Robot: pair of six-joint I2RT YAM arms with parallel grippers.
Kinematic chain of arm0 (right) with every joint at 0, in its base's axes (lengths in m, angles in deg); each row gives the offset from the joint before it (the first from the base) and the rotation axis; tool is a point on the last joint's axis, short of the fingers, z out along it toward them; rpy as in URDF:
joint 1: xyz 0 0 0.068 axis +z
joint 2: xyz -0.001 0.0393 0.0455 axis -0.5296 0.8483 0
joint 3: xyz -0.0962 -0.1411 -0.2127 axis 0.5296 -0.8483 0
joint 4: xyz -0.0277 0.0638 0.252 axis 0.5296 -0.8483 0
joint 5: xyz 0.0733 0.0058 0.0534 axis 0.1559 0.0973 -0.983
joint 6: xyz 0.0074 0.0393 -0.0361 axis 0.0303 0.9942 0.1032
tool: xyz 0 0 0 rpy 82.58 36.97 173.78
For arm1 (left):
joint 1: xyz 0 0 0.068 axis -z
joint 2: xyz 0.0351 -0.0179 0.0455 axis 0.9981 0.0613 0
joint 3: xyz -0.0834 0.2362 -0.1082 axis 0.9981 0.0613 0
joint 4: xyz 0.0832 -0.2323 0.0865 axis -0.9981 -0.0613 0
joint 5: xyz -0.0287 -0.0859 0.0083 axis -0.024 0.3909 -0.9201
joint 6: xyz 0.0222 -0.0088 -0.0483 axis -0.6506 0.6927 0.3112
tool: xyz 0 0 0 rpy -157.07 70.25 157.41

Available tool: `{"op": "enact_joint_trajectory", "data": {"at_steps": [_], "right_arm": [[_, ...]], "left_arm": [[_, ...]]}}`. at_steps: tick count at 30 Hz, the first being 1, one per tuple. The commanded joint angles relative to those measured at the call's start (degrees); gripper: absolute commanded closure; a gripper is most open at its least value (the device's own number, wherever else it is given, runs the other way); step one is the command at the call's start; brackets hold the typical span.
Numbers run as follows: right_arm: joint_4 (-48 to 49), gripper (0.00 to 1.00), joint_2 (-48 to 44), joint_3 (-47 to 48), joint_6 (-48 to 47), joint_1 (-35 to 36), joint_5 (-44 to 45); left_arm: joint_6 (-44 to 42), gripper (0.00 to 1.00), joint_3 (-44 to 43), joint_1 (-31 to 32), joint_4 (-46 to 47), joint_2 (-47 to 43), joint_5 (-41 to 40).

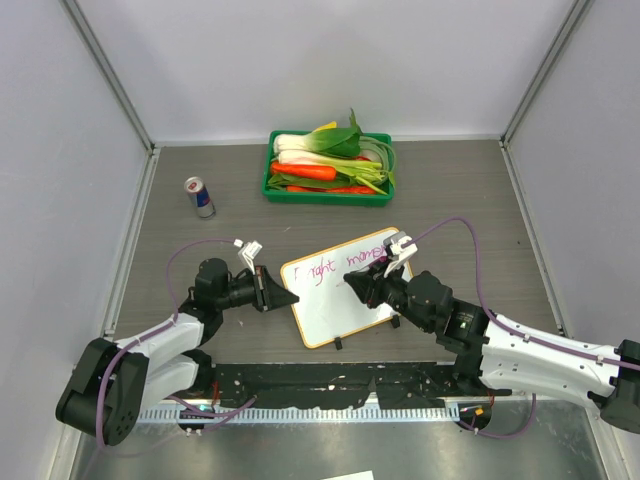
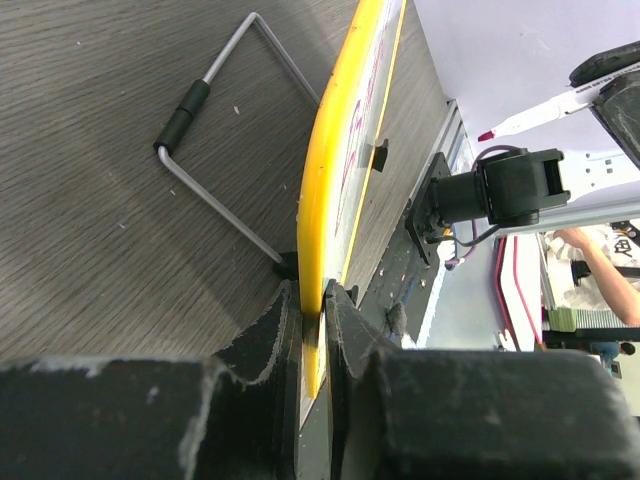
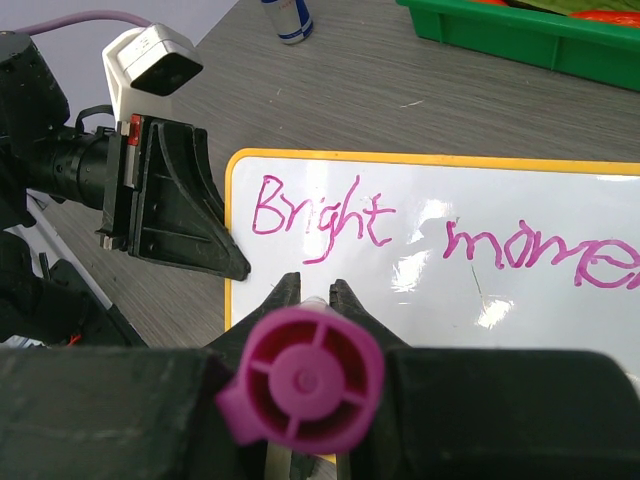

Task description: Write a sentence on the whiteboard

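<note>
1. The left fingers [image 2: 292, 315] are narrowed onto the yellow-orange rim of the whiteboard [image 2: 335, 170], pinching that edge between them.
2. In the top view the left fingers [image 1: 272, 290] meet the whiteboard [image 1: 330, 310] at its left edge.
3. The right fingers [image 3: 290, 295] are closed around a purple marker [image 3: 300, 375], whose round rear end faces the wrist camera.
4. From above, the right fingers [image 1: 358, 282] hang over the middle of the board, just below the writing. Whether the marker's tip touches the surface I cannot tell.
5. The left wrist view shows the marker [image 2: 520, 120] with a white barrel and a magenta tip.
6. The sentence [image 3: 320, 215] so far begins "Bright mome" in magenta handwriting, on 1 line along the upper part of the whiteboard [image 3: 420, 330].
7. The board sits on the grey worktop [image 1: 450, 200] between the 2 arms, turned at an angle, with 2 small black clips [image 1: 338, 343] on its near edge.
8. A bent metal wire [image 2: 220, 130] with a black sleeve shows beside the board's rim in the left wrist view.
9. Farther back stands a green tray [image 1: 320, 197] of vegetables, and to its left, well apart, an upright can [image 1: 199, 197].
</note>
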Motion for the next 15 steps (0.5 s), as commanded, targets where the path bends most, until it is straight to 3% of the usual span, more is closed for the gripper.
{"op": "enact_joint_trajectory", "data": {"at_steps": [1, 15], "right_arm": [[2.29, 0.99, -0.72, 0.31, 0.22, 0.18, 1.40], [2.82, 0.99, -0.90, 0.05, 0.13, 0.19, 0.70]], "left_arm": [[-2.16, 1.00, -0.46, -0.05, 0.19, 0.44, -1.04], [-2.07, 1.00, -0.55, -0.05, 0.19, 0.71, -0.96]]}}
